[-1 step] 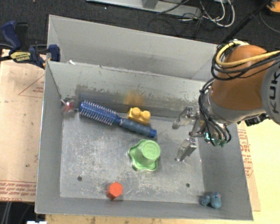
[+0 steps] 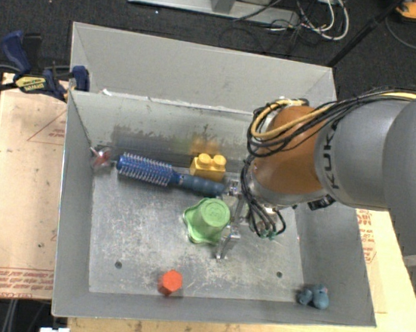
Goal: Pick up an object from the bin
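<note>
The claw (image 2: 226, 241) was seen just beside the green cup (image 2: 207, 219), on its side toward the right edge of the bin (image 2: 128, 253), its opening not discernible

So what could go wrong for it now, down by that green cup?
The gripper is right beside the green cup, at its edge, so it might nudge or tip the cup instead of lifting it. The blue hairbrush and yellow block lie close behind, so a shoved cup could knock into them.
</note>
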Action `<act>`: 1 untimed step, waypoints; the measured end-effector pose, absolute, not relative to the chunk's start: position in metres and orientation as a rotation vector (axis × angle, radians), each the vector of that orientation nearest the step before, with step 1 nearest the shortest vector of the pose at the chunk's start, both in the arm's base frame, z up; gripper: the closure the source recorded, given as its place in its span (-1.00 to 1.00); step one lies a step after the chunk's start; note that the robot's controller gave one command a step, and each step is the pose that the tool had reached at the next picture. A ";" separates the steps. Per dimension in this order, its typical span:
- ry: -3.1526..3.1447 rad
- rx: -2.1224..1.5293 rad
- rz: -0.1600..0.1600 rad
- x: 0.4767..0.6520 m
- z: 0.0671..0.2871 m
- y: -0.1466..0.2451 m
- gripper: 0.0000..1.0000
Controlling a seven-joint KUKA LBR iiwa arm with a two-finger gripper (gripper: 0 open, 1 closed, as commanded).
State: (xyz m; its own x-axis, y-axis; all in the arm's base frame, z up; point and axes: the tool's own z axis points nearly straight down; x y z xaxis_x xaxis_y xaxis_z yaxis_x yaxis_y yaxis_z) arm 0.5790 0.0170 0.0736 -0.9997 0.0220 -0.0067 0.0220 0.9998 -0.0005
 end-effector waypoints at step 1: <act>3.122 0.339 0.005 0.559 0.100 0.058 -1.00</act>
State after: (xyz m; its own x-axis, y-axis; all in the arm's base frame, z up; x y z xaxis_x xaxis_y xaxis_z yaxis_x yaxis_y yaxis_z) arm 0.5586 0.0582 0.1002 -0.9767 0.2145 -0.0010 0.2145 0.9767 0.0031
